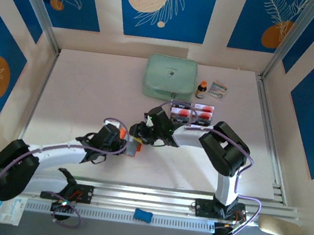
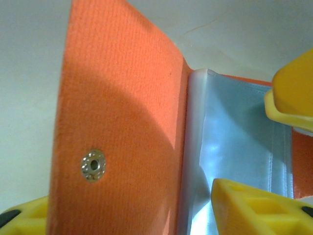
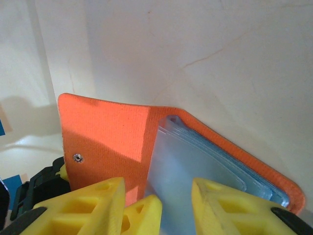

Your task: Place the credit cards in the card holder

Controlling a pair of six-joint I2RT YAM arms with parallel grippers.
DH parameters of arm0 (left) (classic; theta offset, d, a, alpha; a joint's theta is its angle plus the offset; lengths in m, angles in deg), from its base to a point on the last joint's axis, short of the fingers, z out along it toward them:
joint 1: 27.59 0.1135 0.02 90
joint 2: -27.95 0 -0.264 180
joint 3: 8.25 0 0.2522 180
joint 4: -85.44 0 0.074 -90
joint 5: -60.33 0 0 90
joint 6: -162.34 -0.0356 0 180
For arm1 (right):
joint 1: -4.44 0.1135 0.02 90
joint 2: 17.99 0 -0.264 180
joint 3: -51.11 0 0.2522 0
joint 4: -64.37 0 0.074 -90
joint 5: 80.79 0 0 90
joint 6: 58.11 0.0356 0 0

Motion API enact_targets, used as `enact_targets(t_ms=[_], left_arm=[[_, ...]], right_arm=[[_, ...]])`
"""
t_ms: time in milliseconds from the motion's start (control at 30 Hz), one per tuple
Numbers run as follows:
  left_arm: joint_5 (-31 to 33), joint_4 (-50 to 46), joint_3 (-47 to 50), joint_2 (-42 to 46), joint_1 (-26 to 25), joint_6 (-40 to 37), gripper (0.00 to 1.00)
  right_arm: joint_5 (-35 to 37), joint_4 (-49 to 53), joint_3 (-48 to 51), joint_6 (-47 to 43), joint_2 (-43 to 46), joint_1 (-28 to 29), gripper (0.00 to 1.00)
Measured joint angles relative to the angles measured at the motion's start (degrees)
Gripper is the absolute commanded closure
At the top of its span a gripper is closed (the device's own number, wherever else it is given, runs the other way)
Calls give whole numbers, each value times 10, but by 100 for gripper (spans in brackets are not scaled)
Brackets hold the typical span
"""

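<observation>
— Where is the card holder (image 1: 133, 147)?

— Around the middle of the tabletop (image 1: 90, 96), a bit toward the near edge, lying between the two arms. It's folded open, so the orange flap with the snap button (image 2: 92, 165) stands clear of the plastic sleeves (image 3: 195, 161).

— Why two hands on it?

— I'd say one steadies it while the other works the pockets. The left hand (image 2: 132, 215) has its fingers apart on either side of the flap. I can't tell if they squeeze it or only brace it.

— And the right hand?

— The right hand (image 3: 159, 196) is spread, with the sleeves between its fingers and no card in it.

— So the credit cards?

— The credit cards (image 1: 191, 112) lie together toward the far edge, beyond the right arm. None looks loaded yet.
</observation>
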State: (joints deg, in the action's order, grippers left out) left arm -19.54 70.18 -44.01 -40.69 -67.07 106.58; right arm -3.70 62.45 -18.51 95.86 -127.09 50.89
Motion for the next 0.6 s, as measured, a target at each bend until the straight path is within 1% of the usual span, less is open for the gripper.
enact_targets(t_ms=[133,233,400,600], left_arm=[[0,-3,0,14,0,2,46],[0,-6,0,19,0,4,42],[0,-19,0,35,1,6,29],[8,-55,-9,75,4,10,12]], right_arm=[[7,17,0,-5,13,-3,59],[26,58,1,-23,52,-3,57],[80,144,0,-55,120,5,52],[131,233,0,-77,118,35,52]])
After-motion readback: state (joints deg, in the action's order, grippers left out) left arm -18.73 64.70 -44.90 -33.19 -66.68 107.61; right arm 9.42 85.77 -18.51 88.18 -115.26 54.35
